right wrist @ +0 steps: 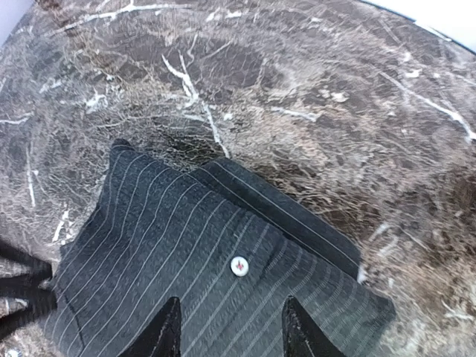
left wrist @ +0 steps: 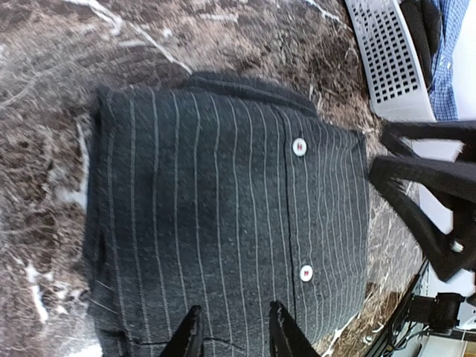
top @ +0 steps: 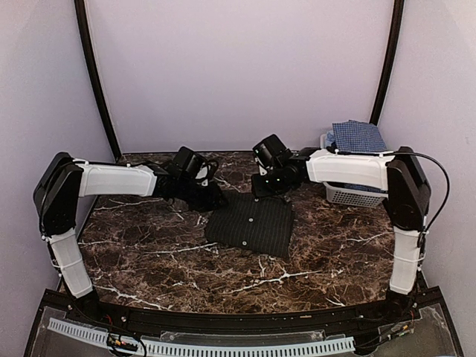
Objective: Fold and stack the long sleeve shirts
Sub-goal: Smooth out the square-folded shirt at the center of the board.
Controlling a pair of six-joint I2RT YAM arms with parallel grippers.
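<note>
Folded black shirt [top: 251, 223], left wrist shows two buttons [left wrist: 299, 146], right wrist one

Under our left end effector [left wrist: 235, 327] and right end effector [right wrist: 232, 320] we find the folded black shirt [top: 251, 223]. Bare bench [top: 149, 253] opens behind them, and the white basket [top: 355, 195] blocks outboard of the right one.

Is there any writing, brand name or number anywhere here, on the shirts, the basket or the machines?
None can be read.
The folded black pinstriped cloth shirt shows only red-centred white buttons; no tag shows.
The blue-and-white checked shirt, the white slatted plastic basket and the white-and-black arms carry no legible marks.
</note>
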